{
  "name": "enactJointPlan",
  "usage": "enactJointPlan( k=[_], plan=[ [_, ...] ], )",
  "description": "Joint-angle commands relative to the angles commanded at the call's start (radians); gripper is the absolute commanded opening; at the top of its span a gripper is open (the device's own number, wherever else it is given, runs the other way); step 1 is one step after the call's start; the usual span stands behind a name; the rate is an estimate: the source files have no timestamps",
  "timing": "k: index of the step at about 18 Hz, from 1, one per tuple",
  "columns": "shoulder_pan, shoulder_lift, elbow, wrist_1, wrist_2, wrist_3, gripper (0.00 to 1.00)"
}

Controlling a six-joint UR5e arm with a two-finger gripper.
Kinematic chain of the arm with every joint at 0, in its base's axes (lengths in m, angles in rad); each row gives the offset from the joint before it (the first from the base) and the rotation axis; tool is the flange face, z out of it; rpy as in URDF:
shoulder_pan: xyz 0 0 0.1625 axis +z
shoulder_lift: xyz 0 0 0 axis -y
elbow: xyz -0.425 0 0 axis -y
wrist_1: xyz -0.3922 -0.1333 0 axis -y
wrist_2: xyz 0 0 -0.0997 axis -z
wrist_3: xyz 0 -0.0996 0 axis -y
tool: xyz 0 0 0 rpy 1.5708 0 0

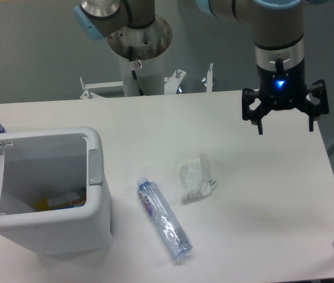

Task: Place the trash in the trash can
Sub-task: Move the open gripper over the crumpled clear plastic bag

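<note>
Hovering spread wide and empty, the pincer (285, 125) hangs above the table (261, 194), well apart from the wrapper (195, 180).

We've got the arm reaching in from the top of the shot, wrist pointing down at a tilt with a blue light glowing on it. The gripper (285, 126) hangs in the air on the right side, both black fingers (260, 121) spread wide apart, nothing between them and touching nothing.
</note>
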Motion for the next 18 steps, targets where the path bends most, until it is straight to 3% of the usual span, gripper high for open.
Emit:
enactJointPlan(
  k=[7, 13, 18],
  plan=[
    [-0.003, 0.0, -0.028, -0.002, 0.0, -0.014, 1.0],
    [-0.008, 0.0, -0.139, 0.024, 0.0, -0.008, 1.0],
    [-0.017, 0.009, -0.276, 0.052, -0.009, -0.008, 1.0]
  ],
)
